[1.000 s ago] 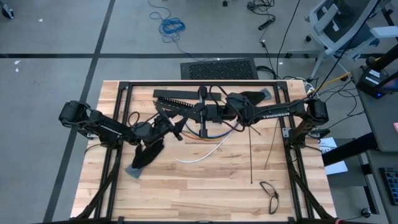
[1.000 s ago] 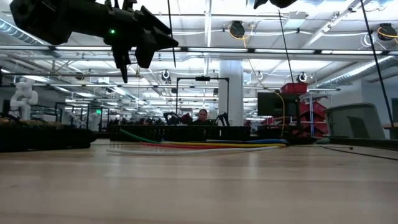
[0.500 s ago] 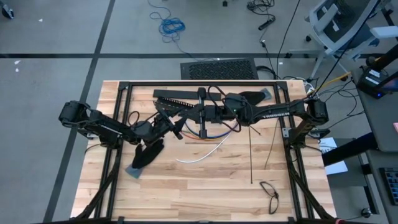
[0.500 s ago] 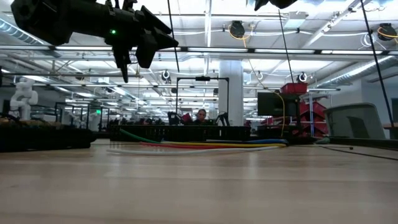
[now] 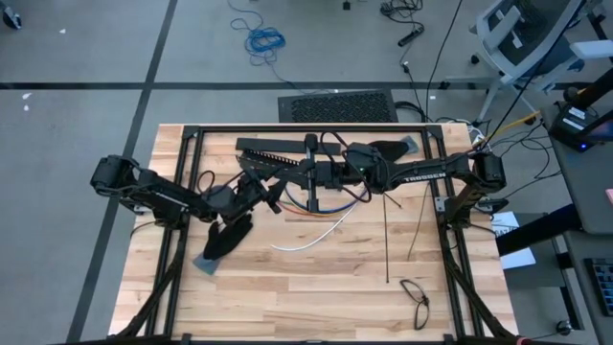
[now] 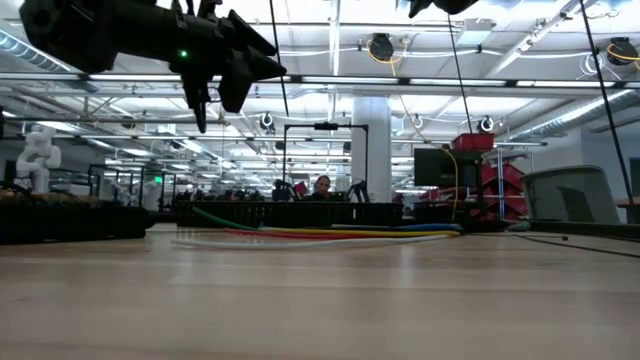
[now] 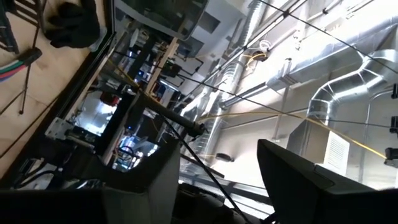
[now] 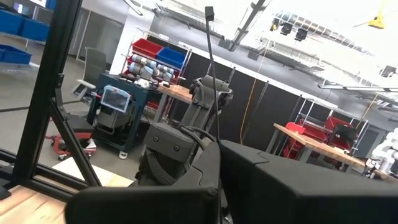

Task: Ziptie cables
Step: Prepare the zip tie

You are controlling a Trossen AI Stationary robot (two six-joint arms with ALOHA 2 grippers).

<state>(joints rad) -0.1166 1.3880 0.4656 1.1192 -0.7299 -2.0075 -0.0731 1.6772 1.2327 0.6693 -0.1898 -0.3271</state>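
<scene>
The cables [image 5: 326, 213], several thin coloured wires, lie in arcs on the wooden table near its middle; in the low view the cables [image 6: 330, 232] rest flat on the tabletop. Above them my right gripper [image 5: 292, 174] is shut on a thin black strip [image 8: 210, 68]. My left gripper [image 5: 276, 199] hovers just beside it, raised off the table. Its fingers [image 7: 165, 171] stand apart, and the thin strip [image 7: 208, 174] runs through the gap between them. My right gripper pinches the thin black strip well above its lower end [image 8: 216, 134] between its two shut fingers. The strip runs on past the fingertips, straight and clear of the table. I cannot tell whether my left gripper touches the strip that passes between its fingers.
A long black slotted bar [image 5: 273, 150] lies at the far side of the table. Loose thin black strips [image 5: 386, 240] lie right of the middle, and a small black loop [image 5: 415, 295] sits near the front right. Black frame rails [image 5: 306, 127] border the table.
</scene>
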